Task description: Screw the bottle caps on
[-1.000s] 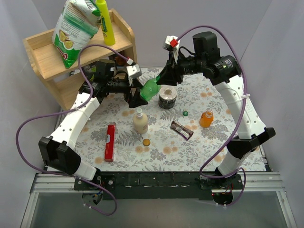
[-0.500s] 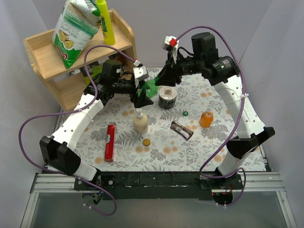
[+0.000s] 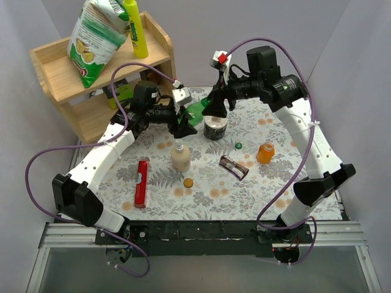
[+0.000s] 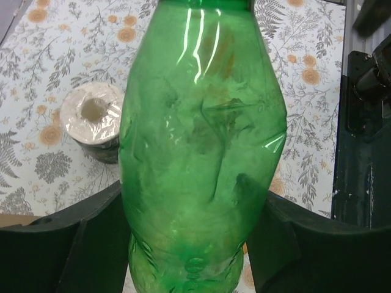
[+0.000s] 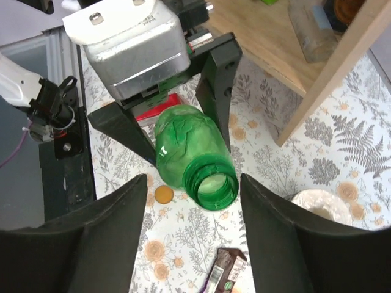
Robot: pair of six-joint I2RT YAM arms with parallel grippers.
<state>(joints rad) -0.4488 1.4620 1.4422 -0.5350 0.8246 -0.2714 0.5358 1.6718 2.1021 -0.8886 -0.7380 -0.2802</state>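
The translucent green bottle (image 4: pixel 201 134) is held in the air on a slant, and my left gripper (image 4: pixel 195 244) is shut on its dented body near the base. In the right wrist view its open, capless mouth (image 5: pixel 211 186) sits between the spread fingers of my right gripper (image 5: pixel 193 178), which is open and not touching it. From above, both grippers meet at the green bottle (image 3: pixel 195 112) over the back of the table. On the cloth, the dark green cap (image 3: pixel 238 146) lies apart from the orange-brown cap (image 3: pixel 188 182). The orange bottle (image 3: pixel 265 152) stands at the right.
A cream bottle with a white top (image 3: pixel 180 155) stands mid-table, with a tape roll (image 3: pixel 215 125) right under the grippers. A candy bar (image 3: pixel 234 166) and a red stick (image 3: pixel 142 183) lie on the cloth. The wooden shelf (image 3: pixel 91 73) at back left holds a chips bag (image 3: pixel 98 36).
My left gripper reached in and closed on the green bottle's body. The right gripper, which was shut on the bottle's neck, has opened and let go.
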